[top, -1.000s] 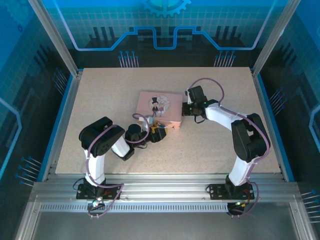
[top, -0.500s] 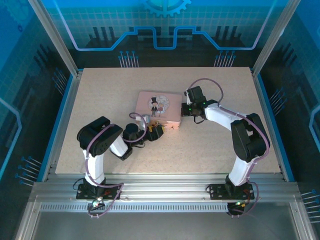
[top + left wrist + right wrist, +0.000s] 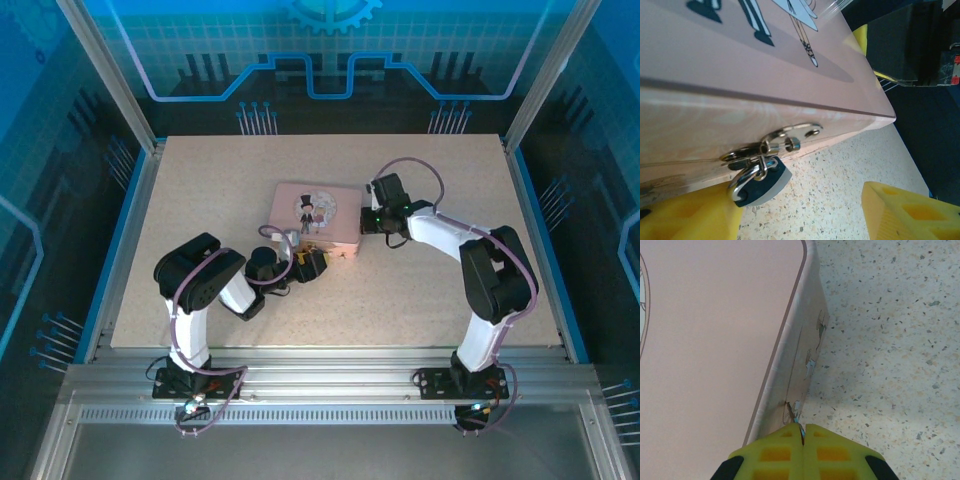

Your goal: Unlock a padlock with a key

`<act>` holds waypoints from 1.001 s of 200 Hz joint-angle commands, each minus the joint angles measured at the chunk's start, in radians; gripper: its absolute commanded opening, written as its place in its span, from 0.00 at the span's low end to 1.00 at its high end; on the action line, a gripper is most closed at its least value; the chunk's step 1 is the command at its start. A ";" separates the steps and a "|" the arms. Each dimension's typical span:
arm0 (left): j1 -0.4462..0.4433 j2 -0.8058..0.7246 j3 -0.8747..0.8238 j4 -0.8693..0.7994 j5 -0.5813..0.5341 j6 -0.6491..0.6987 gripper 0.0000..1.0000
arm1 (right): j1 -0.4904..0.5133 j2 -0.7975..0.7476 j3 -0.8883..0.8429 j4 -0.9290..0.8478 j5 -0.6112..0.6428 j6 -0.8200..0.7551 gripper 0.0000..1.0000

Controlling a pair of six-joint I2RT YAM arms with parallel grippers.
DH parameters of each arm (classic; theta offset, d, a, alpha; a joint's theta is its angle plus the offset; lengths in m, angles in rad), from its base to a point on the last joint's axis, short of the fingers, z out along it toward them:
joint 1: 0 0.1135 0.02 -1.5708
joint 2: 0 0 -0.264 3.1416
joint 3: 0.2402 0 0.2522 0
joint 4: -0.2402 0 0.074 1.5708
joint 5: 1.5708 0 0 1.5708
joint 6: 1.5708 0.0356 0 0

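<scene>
- Box [image 3: 318,215]: middle of table [image 3: 200,180].
- Padlock [image 3: 762,182]: hanging on box's front clasp, between the fingers of my left gripper [image 3: 805,215].
- Key [image 3: 798,416]: in my right gripper [image 3: 802,432], at box's right side.

Before me a pink rectangular box [image 3: 318,214] with a cartoon couple printed on its lid lies flat near the middle of the beige speckled table [image 3: 430,290], a silvery metal clasp [image 3: 770,145] on its front wall, blue gridded panels [image 3: 200,60] beyond.

Box [image 3: 740,75] blocks behind padlock [image 3: 762,182]; tbl [image 3: 840,185] free.
</scene>
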State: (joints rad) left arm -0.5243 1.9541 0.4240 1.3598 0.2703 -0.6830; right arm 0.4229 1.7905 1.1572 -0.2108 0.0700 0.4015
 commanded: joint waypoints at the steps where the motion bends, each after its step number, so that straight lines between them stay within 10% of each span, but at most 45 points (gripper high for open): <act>1: 0.007 -0.037 0.019 0.039 0.034 -0.010 0.66 | 0.023 0.027 0.002 0.013 -0.029 0.013 0.00; 200: 0.019 -0.027 -0.033 0.039 0.001 -0.032 0.61 | 0.028 0.037 0.018 0.002 -0.029 0.008 0.00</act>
State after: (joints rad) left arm -0.5163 1.9099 0.4049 1.3525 0.2775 -0.7082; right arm 0.4267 1.8061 1.1584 -0.2077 0.0677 0.4042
